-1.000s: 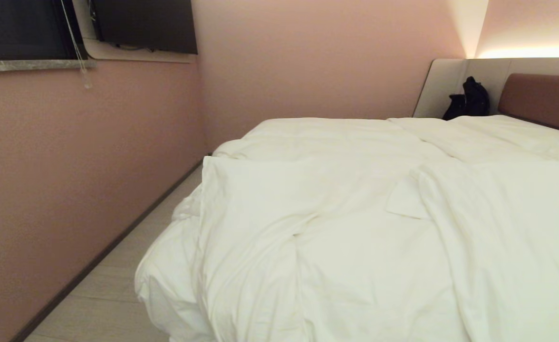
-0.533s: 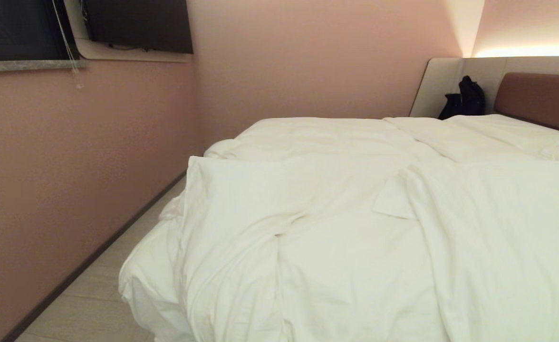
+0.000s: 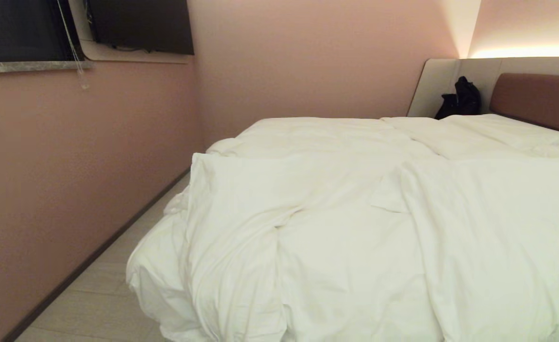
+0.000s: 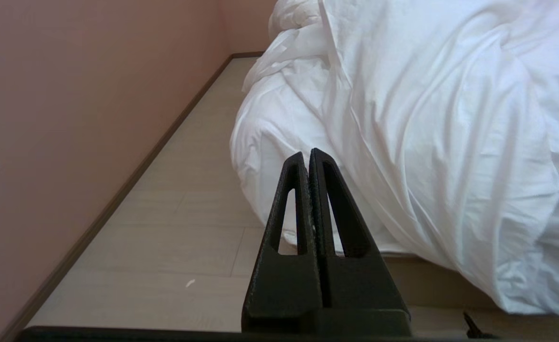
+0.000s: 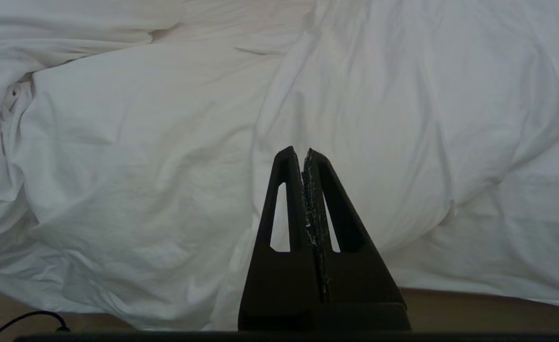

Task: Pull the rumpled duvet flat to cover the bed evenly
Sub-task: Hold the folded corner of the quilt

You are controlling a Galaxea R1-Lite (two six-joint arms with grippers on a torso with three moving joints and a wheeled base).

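We have not started: the duvet (image 3: 336,228) lies bunched across the bed (image 3: 536,95), left gripper (image 4: 309,154) and right gripper (image 5: 303,153) both clenched on nothing.

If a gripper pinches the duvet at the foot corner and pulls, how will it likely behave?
The duvet looks floppy: it lies in soft folds and droops over the bed's corner, so it would probably bunch at the pinch. Its puffy bulk suggests drag rather than sliding freely. Both the left gripper and right gripper are shut, holding nothing.
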